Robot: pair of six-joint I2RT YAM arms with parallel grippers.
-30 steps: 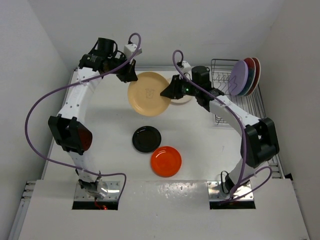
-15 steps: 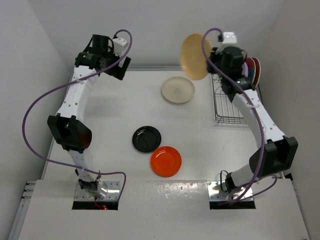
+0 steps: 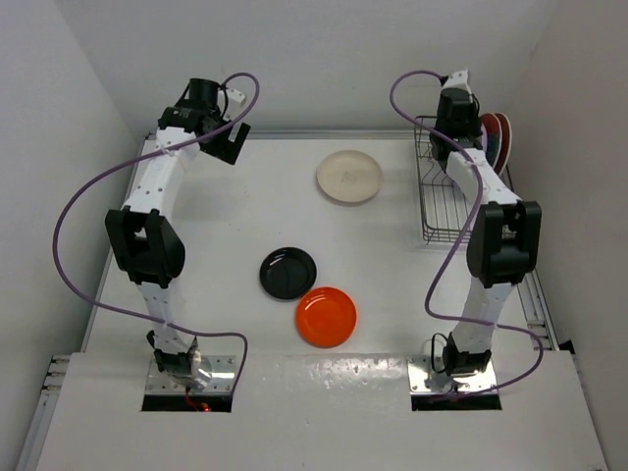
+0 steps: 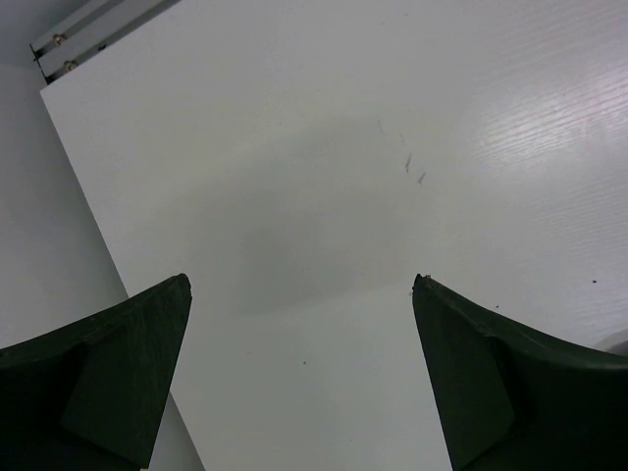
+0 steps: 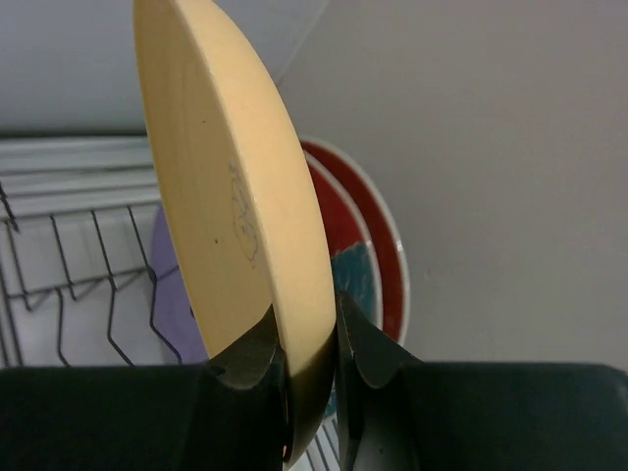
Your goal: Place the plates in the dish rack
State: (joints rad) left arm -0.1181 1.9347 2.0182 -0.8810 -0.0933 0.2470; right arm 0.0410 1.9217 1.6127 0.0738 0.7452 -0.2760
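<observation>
Right wrist view: the right gripper (image 5: 309, 343) has its fingers clamped on the lower rim of the yellow plate (image 5: 231, 186), which stands on edge with a slight lean.
Plate position: above the rack (image 5: 59, 260), just beside the lilac plate (image 5: 169, 285) and the two red plates (image 5: 378, 231) standing in it.
Step in hand: by my reading, lowering the yellow plate into the next free slot.
Doing it well: hold the plate parallel to its neighbours. Bring the rim down between two prongs, not onto one. Let go only once the wire carries it, and keep clear of the lilac plate.
Left gripper (image 4: 299, 285): fingers wide apart, holding nothing, over bare table near the far left corner.
Left to load: the cream plate (image 3: 348, 177), black plate (image 3: 287, 273) and orange plate (image 3: 326, 316) lie flat, well apart from the rack.
Surface: the white table (image 3: 221, 216) looks smooth with a few faint scuffs, so flat plates will likely slide when nudged.
Room: plain pale walls (image 3: 324, 59) close in on three sides. The rack sits near the right one, leaving that arm little room.
</observation>
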